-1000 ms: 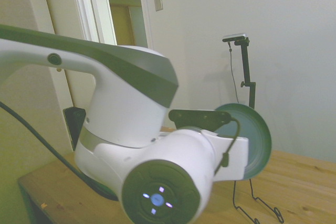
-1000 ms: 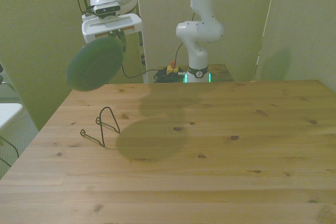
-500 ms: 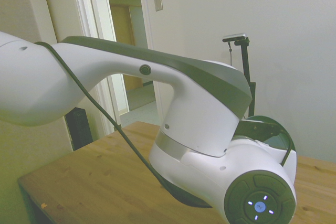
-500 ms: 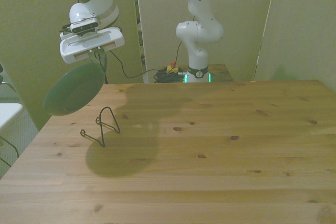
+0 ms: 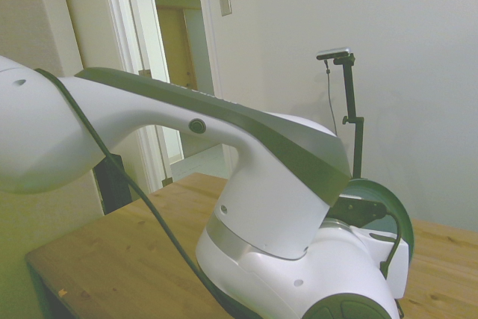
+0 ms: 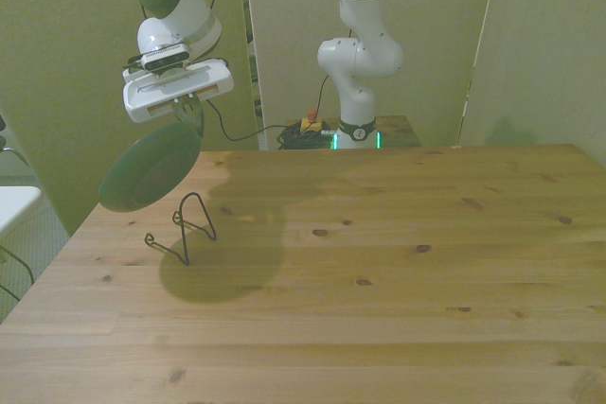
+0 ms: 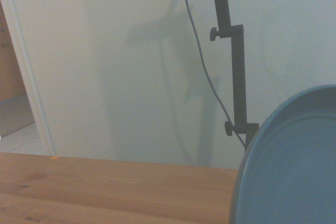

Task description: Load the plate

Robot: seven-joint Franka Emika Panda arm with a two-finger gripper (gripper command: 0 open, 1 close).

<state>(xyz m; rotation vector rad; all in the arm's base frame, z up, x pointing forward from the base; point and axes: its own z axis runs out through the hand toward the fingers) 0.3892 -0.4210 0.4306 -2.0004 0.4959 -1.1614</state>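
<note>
Round matte teal-green plate (image 6: 150, 167), tilted on edge, pinched at its rim by the claw (image 6: 185, 113).

Compared with a second ago, the plate (image 6: 151, 166) hangs lower in the front view and sits further toward that view's left, just above the wire rack (image 6: 186, 230). Against half a second ago it is back slightly toward the front view's right and a touch lower. The gripper (image 6: 187, 111) carrying it by the rim follows the same path. The plate's shadow on the table (image 6: 379, 281) now lies directly beside the rack.
</note>
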